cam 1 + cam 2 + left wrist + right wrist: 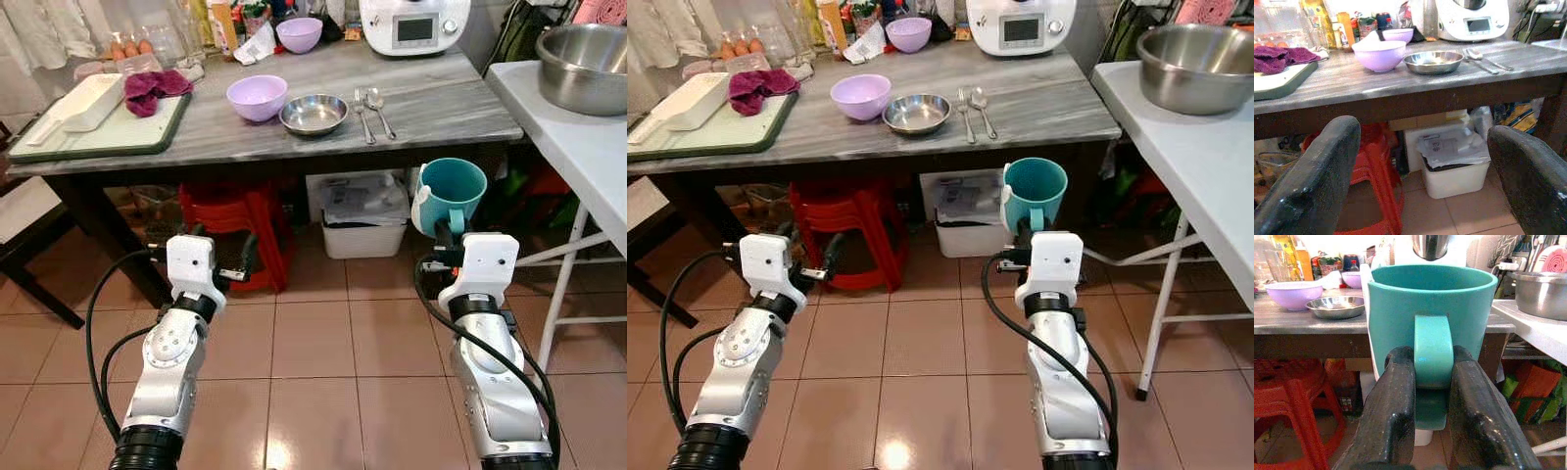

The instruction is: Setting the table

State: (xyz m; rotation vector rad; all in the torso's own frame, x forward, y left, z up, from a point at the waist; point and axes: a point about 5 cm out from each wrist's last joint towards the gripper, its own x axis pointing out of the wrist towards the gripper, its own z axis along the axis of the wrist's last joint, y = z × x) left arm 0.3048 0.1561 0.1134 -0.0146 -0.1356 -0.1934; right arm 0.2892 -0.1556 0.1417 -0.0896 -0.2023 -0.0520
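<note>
Your right gripper (1432,396) is pinching the handle of a teal mug (453,193), holding it upright in front of the near edge of the grey wood-grain table (441,108), above the tiled floor (313,343). Your left gripper (1425,161) is hanging with fingers spread wide, pointing under the table at a red stool (235,220) and a white bin (362,225). On the table are sitting two lilac bowls (257,97), one steel dish (313,114), and a fork and spoon (370,110) to its right. At the far left a green board (98,137) is carrying a white tray (83,103) and a crumpled purple cloth (152,90). A large steel bowl (586,67) is resting on the white table (588,157) at right.
</note>
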